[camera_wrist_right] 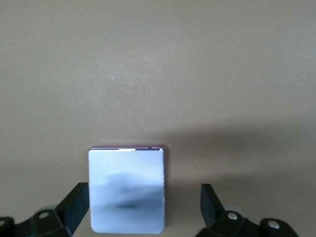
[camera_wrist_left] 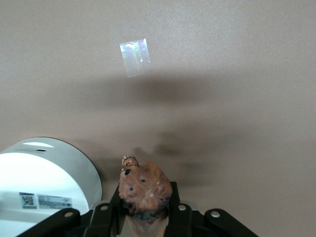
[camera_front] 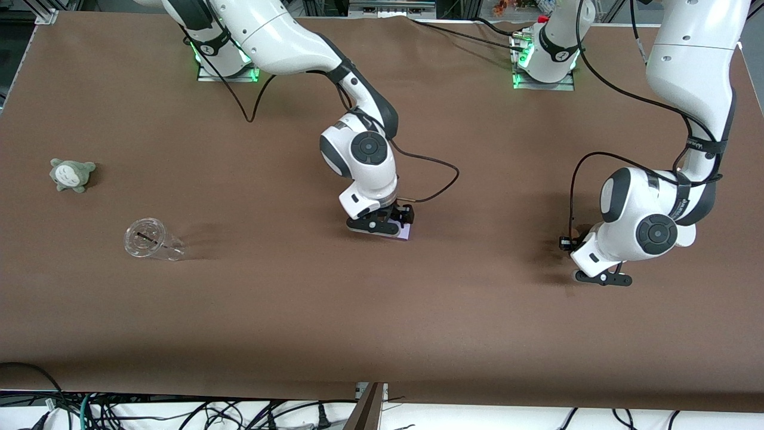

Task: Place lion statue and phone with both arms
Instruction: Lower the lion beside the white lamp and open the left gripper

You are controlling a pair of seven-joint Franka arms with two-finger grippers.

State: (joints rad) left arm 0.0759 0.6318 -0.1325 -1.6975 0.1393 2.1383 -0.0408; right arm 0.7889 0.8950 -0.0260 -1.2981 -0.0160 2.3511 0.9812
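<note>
The brown desk point(camera_front: 382, 334) fills the front view, and clock directions here are read on that view from the desk's middle.

The right arm point(camera_front: 286, 42) comes down from its base at about 11 o'clock to the centre of the dial. Its end effector point(camera_front: 382, 226) sits low above the desk surface. The fingers point(camera_wrist_right: 76, 205) are spread wide on either side of the phone point(camera_wrist_right: 127, 190). One finger is just beside the phone's edge and the other stands clearly apart from it, so nothing is gripped. The phone lies flat on the desk near the middle, pale and glossy with rounded corners. In the front view only a lavender sliver of it shows under the end effector.

The left arm point(camera_front: 692, 71) bends down from about 1 o'clock, and its end effector point(camera_front: 600, 278) is low over the desk at about 4 o'clock. It is pressed together on the lion statue point(camera_wrist_left: 145, 190). The reddish-brown head sticks out past the fingertips, close above the desk.

A clear plastic cup point(camera_front: 149, 240) stands upright between 8 and 9 o'clock. A grey-green plush toy point(camera_front: 71, 174) rests at 9 o'clock, farther from the front camera than the cup and well apart from both arms.

In the left wrist view a small shiny strip of tape point(camera_wrist_left: 135, 57) lies flat on the desk, apart from the lion statue.
</note>
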